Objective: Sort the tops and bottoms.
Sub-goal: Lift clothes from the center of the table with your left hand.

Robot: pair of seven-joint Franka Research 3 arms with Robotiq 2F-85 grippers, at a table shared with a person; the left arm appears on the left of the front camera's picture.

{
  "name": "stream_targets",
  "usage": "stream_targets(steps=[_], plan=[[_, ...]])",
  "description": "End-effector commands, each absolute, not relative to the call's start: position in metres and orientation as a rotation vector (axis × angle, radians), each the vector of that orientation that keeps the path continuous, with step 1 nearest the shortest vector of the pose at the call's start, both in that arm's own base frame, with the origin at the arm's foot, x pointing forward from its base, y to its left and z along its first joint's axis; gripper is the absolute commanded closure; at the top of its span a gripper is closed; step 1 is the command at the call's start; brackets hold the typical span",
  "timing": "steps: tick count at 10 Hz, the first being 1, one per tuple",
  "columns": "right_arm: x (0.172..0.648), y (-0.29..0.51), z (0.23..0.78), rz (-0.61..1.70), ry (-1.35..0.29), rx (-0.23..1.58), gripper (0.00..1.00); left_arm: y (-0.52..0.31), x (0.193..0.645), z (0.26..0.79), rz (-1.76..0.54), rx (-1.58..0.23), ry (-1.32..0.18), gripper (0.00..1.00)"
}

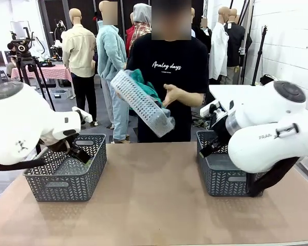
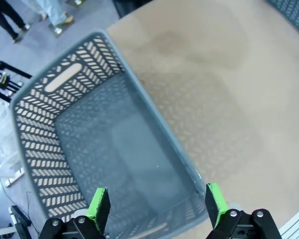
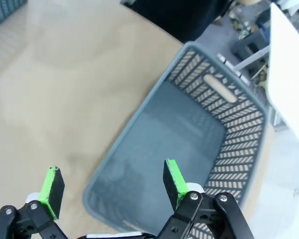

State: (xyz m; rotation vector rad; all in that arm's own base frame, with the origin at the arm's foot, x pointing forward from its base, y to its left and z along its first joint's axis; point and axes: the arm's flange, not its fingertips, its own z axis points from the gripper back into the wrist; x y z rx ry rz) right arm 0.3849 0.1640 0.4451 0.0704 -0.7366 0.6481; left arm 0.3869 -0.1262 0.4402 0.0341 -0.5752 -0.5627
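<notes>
Across the table a person tilts a pale perforated basket (image 1: 138,100) with both hands. A teal-green top (image 1: 142,82) is bunched inside it, and clear crinkled plastic (image 1: 168,126) hangs at its lower end. The bottoms are hidden. My left gripper (image 1: 79,152) (image 2: 154,204) hangs open over the empty left grey basket (image 1: 66,184) (image 2: 35,94), nothing between its green pads. Over the empty right grey basket (image 1: 218,179) (image 3: 239,124), my right gripper (image 1: 209,147) (image 3: 112,186) is likewise open and holds nothing.
The two grey baskets stand at the left and right of the tan table (image 1: 154,205), with bare tabletop between them and in front. A tripod with a camera (image 1: 23,51) stands behind the left side.
</notes>
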Motion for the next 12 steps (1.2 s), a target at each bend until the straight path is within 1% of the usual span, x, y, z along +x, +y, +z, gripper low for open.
stream_targets(steps=[1,2,4,5,8,12], plan=[[0.365,0.129,0.447,0.616,-0.744,0.103,0.0,-0.101,0.363,0.456,-0.554,-0.01,-0.588,0.0],[0.362,0.115,0.453,0.582,-0.747,0.114,0.0,-0.091,0.355,0.467,-0.565,-0.054,-0.605,0.0],[0.345,0.096,0.464,0.521,-0.775,0.072,0.0,-0.064,0.343,0.486,-0.492,-0.037,-0.624,0.0],[0.338,0.085,0.468,0.512,-0.765,0.083,0.0,-0.049,0.337,0.495,-0.494,-0.077,-0.645,0.0],[0.326,0.05,0.475,0.44,-0.753,0.176,0.0,-0.026,0.331,0.504,-0.513,-0.142,-0.654,0.0],[0.319,0.037,0.485,0.445,-0.796,0.268,0.0,-0.03,0.335,0.509,-0.524,-0.165,-0.649,0.0]])
